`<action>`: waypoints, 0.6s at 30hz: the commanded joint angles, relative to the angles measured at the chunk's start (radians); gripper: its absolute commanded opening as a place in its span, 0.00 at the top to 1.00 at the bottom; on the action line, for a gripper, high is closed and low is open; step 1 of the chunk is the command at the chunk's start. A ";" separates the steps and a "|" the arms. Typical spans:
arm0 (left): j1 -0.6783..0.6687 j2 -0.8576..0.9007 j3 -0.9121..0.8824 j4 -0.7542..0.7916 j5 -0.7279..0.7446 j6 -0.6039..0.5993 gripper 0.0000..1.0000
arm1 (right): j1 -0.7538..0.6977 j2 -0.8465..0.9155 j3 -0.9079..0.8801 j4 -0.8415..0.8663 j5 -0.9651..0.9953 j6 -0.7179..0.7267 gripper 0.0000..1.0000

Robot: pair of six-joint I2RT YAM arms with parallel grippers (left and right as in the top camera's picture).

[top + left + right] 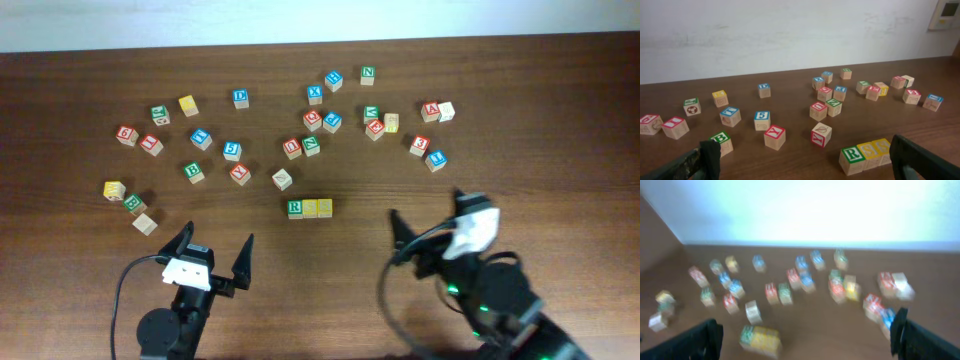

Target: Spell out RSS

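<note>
Three cubes stand touching in a row at the table's middle front: the green R cube point(295, 208), then two yellow S cubes point(310, 207) point(324, 206). In the left wrist view they read R point(852, 158), S point(869, 152), S point(882, 148). The right wrist view is blurred and shows the row point(760, 340) at lower left. My left gripper point(213, 257) is open and empty, near the front edge, left of the row. My right gripper point(425, 215) is open and empty, right of the row.
Many other letter cubes lie scattered across the far half of the table, such as a blue 5 cube point(232, 151), a green B cube point(193, 172) and a pale cube point(282, 179) with a red letter on its side just behind the row. A yellow cube point(114, 189) sits far left.
</note>
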 commanded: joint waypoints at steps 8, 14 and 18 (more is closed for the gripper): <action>0.005 -0.006 -0.005 -0.003 -0.004 0.016 0.01 | -0.410 -0.205 -0.405 0.371 -0.360 -0.021 0.02; 0.005 -0.006 -0.005 -0.003 -0.004 0.016 0.01 | -0.449 -0.265 -0.461 0.320 -0.365 -0.085 0.02; 0.005 -0.006 -0.005 -0.003 -0.004 0.016 0.01 | -0.449 -0.345 -0.542 0.245 -0.372 -0.069 0.02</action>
